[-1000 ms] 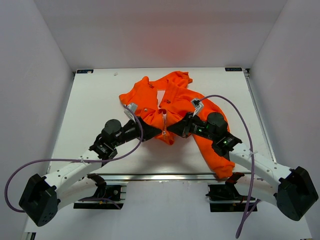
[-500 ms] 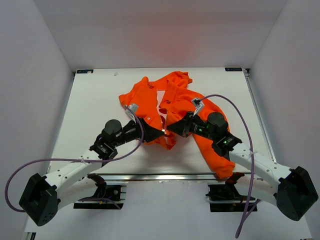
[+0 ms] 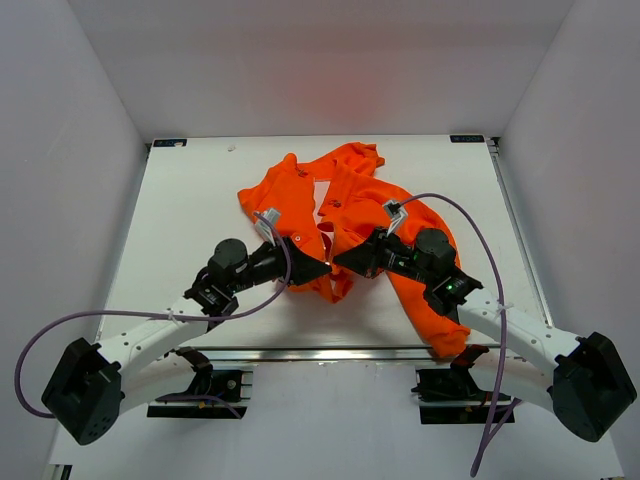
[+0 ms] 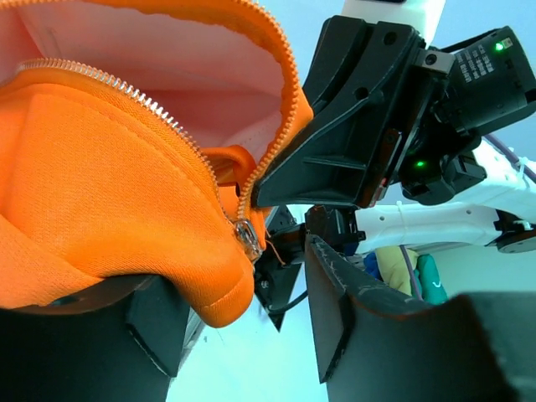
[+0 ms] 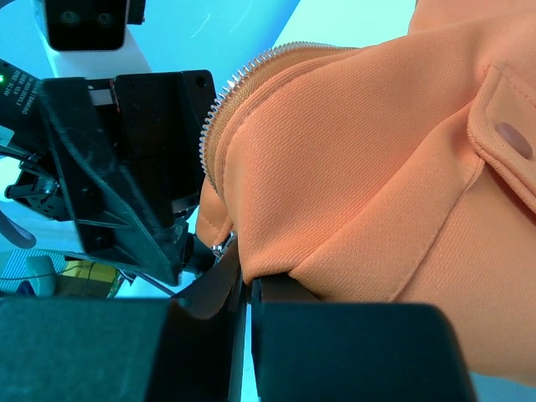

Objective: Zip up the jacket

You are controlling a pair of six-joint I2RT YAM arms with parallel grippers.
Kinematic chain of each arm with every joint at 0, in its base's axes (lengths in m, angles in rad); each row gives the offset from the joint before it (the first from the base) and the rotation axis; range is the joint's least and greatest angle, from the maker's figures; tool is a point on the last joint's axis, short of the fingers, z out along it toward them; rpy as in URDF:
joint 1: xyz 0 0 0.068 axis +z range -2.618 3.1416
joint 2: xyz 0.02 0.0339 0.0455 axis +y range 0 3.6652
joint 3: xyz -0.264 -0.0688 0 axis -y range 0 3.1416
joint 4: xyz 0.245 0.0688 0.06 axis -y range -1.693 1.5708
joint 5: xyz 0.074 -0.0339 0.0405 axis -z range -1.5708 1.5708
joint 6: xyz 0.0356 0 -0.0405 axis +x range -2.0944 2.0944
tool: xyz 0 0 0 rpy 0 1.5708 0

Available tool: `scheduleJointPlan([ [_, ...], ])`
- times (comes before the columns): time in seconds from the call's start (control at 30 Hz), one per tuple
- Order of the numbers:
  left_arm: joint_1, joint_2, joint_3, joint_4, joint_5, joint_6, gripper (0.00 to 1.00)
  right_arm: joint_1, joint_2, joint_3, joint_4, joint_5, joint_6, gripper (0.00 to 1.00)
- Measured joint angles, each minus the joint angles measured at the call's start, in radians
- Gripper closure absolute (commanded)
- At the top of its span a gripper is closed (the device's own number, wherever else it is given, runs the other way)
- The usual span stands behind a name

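Note:
The orange jacket (image 3: 360, 200) lies crumpled at the middle of the white table (image 3: 180, 200), front open. Both grippers meet at its lower front hem. My left gripper (image 3: 316, 268) is open; in the left wrist view the jacket (image 4: 100, 193) only drapes over its left finger, and the metal zipper slider (image 4: 248, 239) hangs at the hem's corner between the spread jaws of that gripper (image 4: 251, 297). My right gripper (image 3: 344, 261) is shut on the jacket's hem (image 5: 276, 260) beside the slider (image 5: 219, 245). Zipper teeth (image 5: 219, 109) curve upward, unjoined.
A purple cable (image 3: 470, 230) loops over the right arm and another (image 3: 60, 330) trails from the left arm. A jacket sleeve (image 3: 435, 320) runs down to the table's near edge by the right arm. Grey walls close in the table's sides and back.
My left gripper has opened and let go of the hem, which now sags slightly lower. The right gripper has stayed shut on the fabric in the same place.

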Motion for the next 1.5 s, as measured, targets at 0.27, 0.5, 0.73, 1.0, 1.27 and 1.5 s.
scheduleJointPlan([
  [0.27,-0.001,-0.051,-0.019,0.0,-0.05,-0.028,0.35,0.0,0.0,-0.001,-0.007,-0.005,-0.007,1.0],
  [0.5,0.0,-0.052,-0.031,-0.005,-0.082,-0.047,0.84,0.0,0.0,-0.001,-0.011,-0.011,-0.011,1.0],
  [0.73,-0.001,-0.05,-0.031,-0.023,-0.084,-0.039,1.0,0.001,0.002,-0.001,-0.011,-0.011,-0.01,1.0],
  [1.0,0.0,-0.05,-0.031,-0.037,-0.065,-0.01,1.0,0.005,0.015,0.012,-0.032,0.045,-0.005,1.0],
  [1.27,0.003,-0.051,-0.026,-0.077,-0.041,0.039,1.0,0.008,0.032,0.053,-0.097,0.054,-0.001,1.0],
  [1.5,0.004,-0.048,-0.031,-0.076,-0.032,0.027,1.0,0.007,0.049,0.056,-0.128,0.04,0.003,1.0],
])
